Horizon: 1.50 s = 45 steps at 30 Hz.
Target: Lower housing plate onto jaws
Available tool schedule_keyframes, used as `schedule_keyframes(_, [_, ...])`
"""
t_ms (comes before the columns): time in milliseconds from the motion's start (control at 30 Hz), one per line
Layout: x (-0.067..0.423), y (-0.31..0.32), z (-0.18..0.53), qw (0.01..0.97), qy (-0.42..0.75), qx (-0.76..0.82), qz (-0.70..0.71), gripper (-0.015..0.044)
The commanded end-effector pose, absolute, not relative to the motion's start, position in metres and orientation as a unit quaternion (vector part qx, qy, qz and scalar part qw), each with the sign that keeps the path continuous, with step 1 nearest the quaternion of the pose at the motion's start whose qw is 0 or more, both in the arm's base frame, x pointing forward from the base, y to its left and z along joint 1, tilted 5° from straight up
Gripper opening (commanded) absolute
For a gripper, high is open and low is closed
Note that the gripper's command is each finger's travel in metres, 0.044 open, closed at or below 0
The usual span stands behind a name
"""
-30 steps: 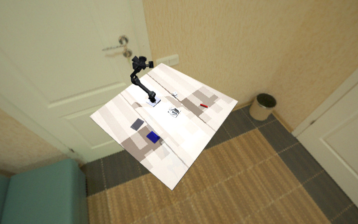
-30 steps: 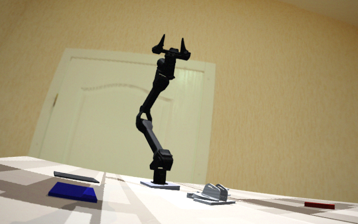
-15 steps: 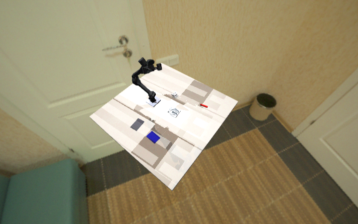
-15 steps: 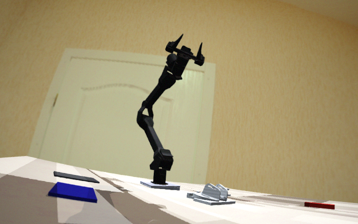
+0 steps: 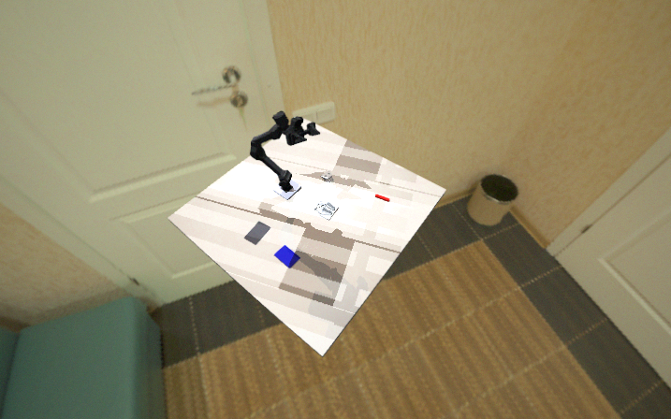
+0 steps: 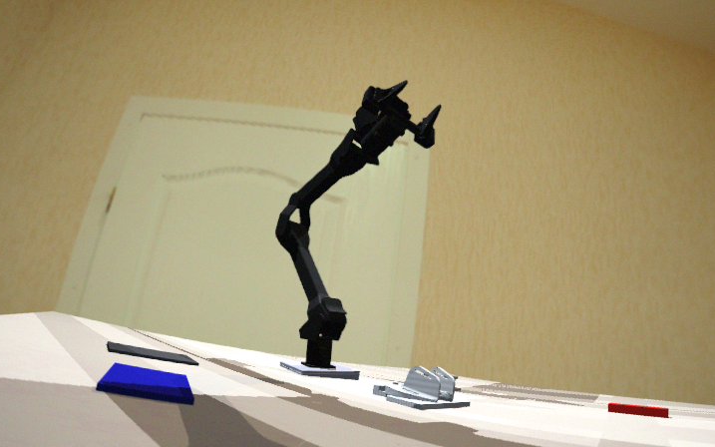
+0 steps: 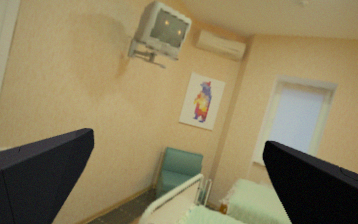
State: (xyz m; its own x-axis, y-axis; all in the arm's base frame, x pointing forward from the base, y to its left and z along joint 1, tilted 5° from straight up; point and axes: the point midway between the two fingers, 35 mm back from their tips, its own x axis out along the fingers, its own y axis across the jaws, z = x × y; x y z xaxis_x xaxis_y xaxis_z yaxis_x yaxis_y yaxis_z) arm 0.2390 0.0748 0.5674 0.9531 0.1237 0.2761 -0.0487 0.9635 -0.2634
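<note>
A light grey base plate [image 5: 328, 216] [image 6: 442, 405] lies on the table. Two silver jaws [image 5: 327, 209] [image 6: 422, 383] stand upright on it, side by side. A small silver piece [image 5: 327, 177] lies apart from them, nearer the back edge in the top view; it may be the housing plate, but it is too small to tell. In the exterior view it cannot be told apart from the jaws. My gripper [image 5: 311, 136] [image 6: 423, 94] [image 7: 180, 143] is open and empty, raised high above the table and well away from the jaws. Its fingers point outward into the room.
A blue block [image 5: 286, 255] [image 6: 146, 381] and a dark grey flat plate [image 5: 257, 232] [image 6: 152, 352] lie on one side of the jaws. A red bar [image 5: 382, 197] [image 6: 637, 410] lies on the other side. The arm's base stands on a pale plate [image 5: 288, 194] [image 6: 343, 373] close by.
</note>
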Motion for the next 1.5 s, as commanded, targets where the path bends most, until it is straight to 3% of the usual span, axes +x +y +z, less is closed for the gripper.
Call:
schedule_keyframes(0, [0.254,0.094,0.546,0.984,-0.11,-0.114,0.077,0.044])
schedule_keyframes(767, [0.285,0.18,0.444,0.977,0.08,-0.027,0.195,0.044])
schedule_keyframes(1467, [0.272,0.247,0.336,0.928,0.287,0.029,0.235,0.044])
